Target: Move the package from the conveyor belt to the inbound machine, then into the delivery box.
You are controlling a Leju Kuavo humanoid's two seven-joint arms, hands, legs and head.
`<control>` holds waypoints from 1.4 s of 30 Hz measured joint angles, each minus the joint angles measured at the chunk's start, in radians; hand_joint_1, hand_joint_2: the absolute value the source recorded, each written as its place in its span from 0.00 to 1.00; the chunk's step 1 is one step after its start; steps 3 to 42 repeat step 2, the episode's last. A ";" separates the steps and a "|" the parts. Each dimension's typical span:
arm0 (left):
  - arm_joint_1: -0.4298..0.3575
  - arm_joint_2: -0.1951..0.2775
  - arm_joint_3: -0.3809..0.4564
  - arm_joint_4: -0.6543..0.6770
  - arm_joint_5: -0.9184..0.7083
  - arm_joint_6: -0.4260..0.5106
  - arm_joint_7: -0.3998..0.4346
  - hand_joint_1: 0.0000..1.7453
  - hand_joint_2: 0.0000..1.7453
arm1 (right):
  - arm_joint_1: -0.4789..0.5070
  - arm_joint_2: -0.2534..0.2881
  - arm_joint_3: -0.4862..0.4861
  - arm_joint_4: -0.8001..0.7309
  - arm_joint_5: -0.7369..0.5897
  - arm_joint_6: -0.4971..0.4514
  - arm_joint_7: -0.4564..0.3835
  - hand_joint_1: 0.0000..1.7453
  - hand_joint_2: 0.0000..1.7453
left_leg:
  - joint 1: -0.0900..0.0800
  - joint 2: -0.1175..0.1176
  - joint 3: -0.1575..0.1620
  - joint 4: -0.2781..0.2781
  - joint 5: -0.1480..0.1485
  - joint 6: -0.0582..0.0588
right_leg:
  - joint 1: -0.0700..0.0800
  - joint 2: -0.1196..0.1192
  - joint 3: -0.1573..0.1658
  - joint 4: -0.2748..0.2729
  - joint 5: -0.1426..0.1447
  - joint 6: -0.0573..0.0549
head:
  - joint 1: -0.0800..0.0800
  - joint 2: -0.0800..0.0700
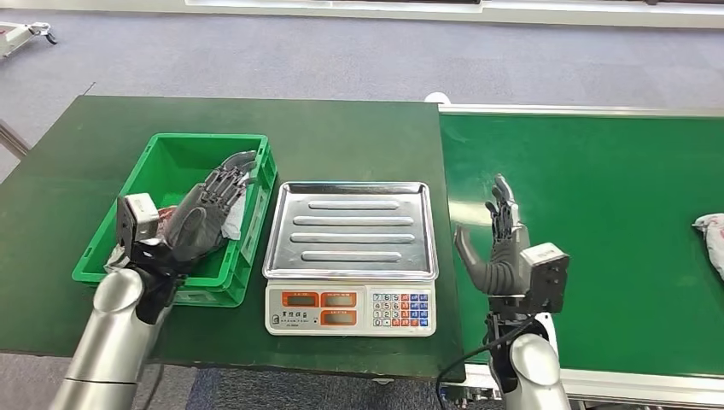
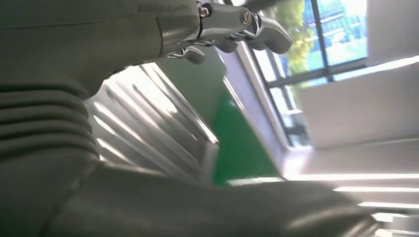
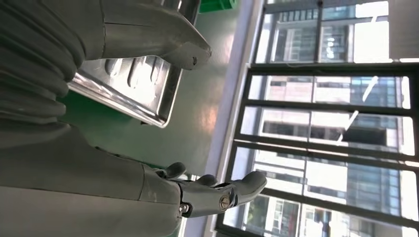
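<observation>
White-wrapped package [image 1: 232, 215] lies in the green plastic crate [image 1: 260, 184], under the left robot hand [image 1: 205, 213].

The left robot hand hovers above the crate, fingers stretched over the package; it does not grip the package. Just beside the crate on the dark green tabletop [image 1: 341, 137] stands a silver weighing scale with a ribbed steel tray [image 1: 350, 231] and a keypad front. The right robot hand [image 1: 504, 248] hovers upright over the green conveyor belt [image 1: 615, 222], fingers spread, holding nothing. Another pale package [image 1: 710, 235] lies at the belt's far right edge.
</observation>
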 joint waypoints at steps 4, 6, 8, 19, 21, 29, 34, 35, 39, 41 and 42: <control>0.006 -0.026 -0.013 0.003 0.031 -0.003 0.002 0.00 0.00 | -0.014 0.000 0.008 0.024 0.004 -0.001 0.005 0.00 1.00 | 0.000 -0.001 0.000 0.000 0.000 0.000 | 0.000 -0.001 0.000 0.000 0.000 0.000 | 0.000 0.000; 0.006 -0.026 -0.013 0.003 0.031 -0.003 0.002 0.00 0.00 | -0.014 0.000 0.008 0.024 0.004 -0.001 0.005 0.00 1.00 | 0.000 -0.001 0.000 0.000 0.000 0.000 | 0.000 -0.001 0.000 0.000 0.000 0.000 | 0.000 0.000; 0.006 -0.026 -0.013 0.003 0.031 -0.003 0.002 0.00 0.00 | -0.014 0.000 0.008 0.024 0.004 -0.001 0.005 0.00 1.00 | 0.000 -0.001 0.000 0.000 0.000 0.000 | 0.000 -0.001 0.000 0.000 0.000 0.000 | 0.000 0.000; 0.006 -0.026 -0.013 0.003 0.031 -0.003 0.002 0.00 0.00 | -0.014 0.000 0.008 0.024 0.004 -0.001 0.005 0.00 1.00 | 0.000 -0.001 0.000 0.000 0.000 0.000 | 0.000 -0.001 0.000 0.000 0.000 0.000 | 0.000 0.000; 0.006 -0.026 -0.013 0.003 0.031 -0.003 0.002 0.00 0.00 | -0.014 0.000 0.008 0.024 0.004 -0.001 0.005 0.00 1.00 | 0.000 -0.001 0.000 0.000 0.000 0.000 | 0.000 -0.001 0.000 0.000 0.000 0.000 | 0.000 0.000; 0.006 -0.026 -0.013 0.003 0.031 -0.003 0.002 0.00 0.00 | -0.014 0.000 0.008 0.024 0.004 -0.001 0.005 0.00 1.00 | 0.000 -0.001 0.000 0.000 0.000 0.000 | 0.000 -0.001 0.000 0.000 0.000 0.000 | 0.000 0.000; 0.006 -0.026 -0.013 0.003 0.031 -0.003 0.002 0.00 0.00 | -0.014 0.000 0.008 0.024 0.004 -0.001 0.005 0.00 1.00 | 0.000 -0.001 0.000 0.000 0.000 0.000 | 0.000 -0.001 0.000 0.000 0.000 0.000 | 0.000 0.000; 0.006 -0.026 -0.013 0.003 0.031 -0.003 0.002 0.00 0.00 | -0.014 0.000 0.008 0.024 0.004 -0.001 0.005 0.00 1.00 | 0.000 -0.001 0.000 0.000 0.000 0.000 | 0.000 -0.001 0.000 0.000 0.000 0.000 | 0.000 0.000; 0.006 -0.026 -0.013 0.003 0.031 -0.003 0.002 0.00 0.00 | -0.014 0.000 0.008 0.024 0.004 -0.001 0.005 0.00 1.00 | 0.000 -0.001 0.000 0.000 0.000 0.000 | 0.000 -0.001 0.000 0.000 0.000 0.000 | 0.000 0.000; 0.006 -0.026 -0.013 0.003 0.031 -0.003 0.002 0.00 0.00 | -0.014 0.000 0.008 0.024 0.004 -0.001 0.005 0.00 1.00 | 0.000 -0.001 0.000 0.000 0.000 0.000 | 0.000 -0.001 0.000 0.000 0.000 0.000 | 0.000 0.000; 0.006 -0.026 -0.013 0.003 0.031 -0.003 0.002 0.00 0.00 | -0.014 0.000 0.008 0.024 0.004 -0.001 0.005 0.00 1.00 | 0.000 -0.001 0.000 0.000 0.000 0.000 | 0.000 -0.001 0.000 0.000 0.000 0.000 | 0.000 0.000</control>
